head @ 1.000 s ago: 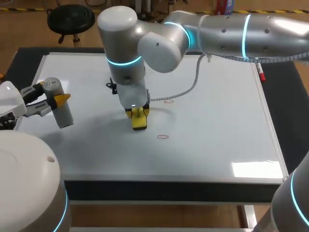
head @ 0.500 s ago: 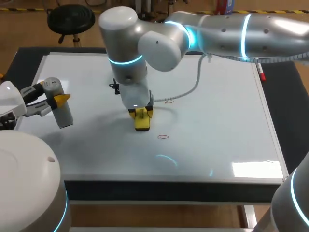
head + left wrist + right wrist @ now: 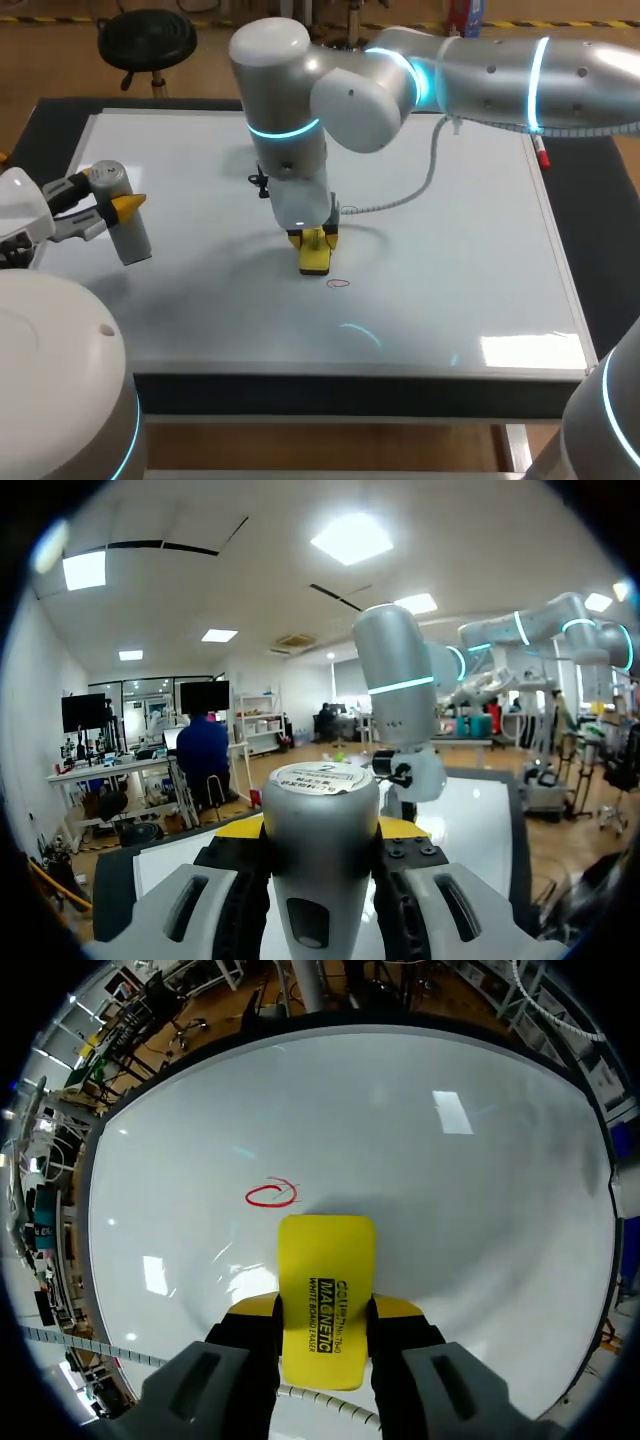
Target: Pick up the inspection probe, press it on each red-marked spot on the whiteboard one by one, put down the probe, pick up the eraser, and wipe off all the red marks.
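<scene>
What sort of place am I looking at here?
Probably a robot test bench in a lab: a whiteboard lies flat as the tabletop, the right gripper holds an eraser beside a red mark, and the left gripper holds a probe.

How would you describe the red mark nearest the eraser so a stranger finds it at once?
On the whiteboard, find the right gripper holding the yellow eraser. The mark is the red oval just ahead of the eraser; the other mark sits farther back, beside the cable.
</scene>
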You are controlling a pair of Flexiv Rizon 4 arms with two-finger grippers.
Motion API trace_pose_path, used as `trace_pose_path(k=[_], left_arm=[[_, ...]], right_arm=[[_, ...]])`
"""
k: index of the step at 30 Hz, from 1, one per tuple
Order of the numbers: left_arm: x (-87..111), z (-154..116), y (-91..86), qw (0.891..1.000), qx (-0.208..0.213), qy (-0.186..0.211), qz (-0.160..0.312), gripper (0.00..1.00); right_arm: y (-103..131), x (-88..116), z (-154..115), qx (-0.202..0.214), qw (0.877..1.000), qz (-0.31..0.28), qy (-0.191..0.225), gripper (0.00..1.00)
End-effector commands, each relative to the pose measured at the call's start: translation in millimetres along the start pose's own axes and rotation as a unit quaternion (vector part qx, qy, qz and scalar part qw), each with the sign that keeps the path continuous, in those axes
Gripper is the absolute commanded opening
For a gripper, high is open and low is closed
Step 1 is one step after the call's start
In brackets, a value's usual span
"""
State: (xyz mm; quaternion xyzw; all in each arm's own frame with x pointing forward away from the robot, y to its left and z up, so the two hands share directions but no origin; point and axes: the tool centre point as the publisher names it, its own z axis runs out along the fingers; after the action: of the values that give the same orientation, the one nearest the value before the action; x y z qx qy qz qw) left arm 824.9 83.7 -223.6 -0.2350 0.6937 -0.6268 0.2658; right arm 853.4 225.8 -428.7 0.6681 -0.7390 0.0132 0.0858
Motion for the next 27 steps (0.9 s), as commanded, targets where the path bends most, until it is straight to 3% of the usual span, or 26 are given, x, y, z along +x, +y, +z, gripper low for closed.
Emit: trace_pose_path(k=[1, 9, 27], left_arm=[[0.8, 0.9, -0.4, 1.000, 0.001, -0.002, 0.001, 0.00], [0.8, 0.9, -0.4, 1.000, 0.001, -0.002, 0.001, 0.00], [0.8, 0.9, -0.4, 1.000, 0.001, -0.002, 0.001, 0.00]], right_arm=[[4.2, 10.2, 0.6, 0.012, 1.000, 0.004, -0.009, 0.00], [1.7, 13.5, -29.3, 0.036, 0.999, 0.006, -0.020, 0.00], [-8.8, 27.1, -51.1, 0.044, 0.999, 0.015, -0.024, 0.00]])
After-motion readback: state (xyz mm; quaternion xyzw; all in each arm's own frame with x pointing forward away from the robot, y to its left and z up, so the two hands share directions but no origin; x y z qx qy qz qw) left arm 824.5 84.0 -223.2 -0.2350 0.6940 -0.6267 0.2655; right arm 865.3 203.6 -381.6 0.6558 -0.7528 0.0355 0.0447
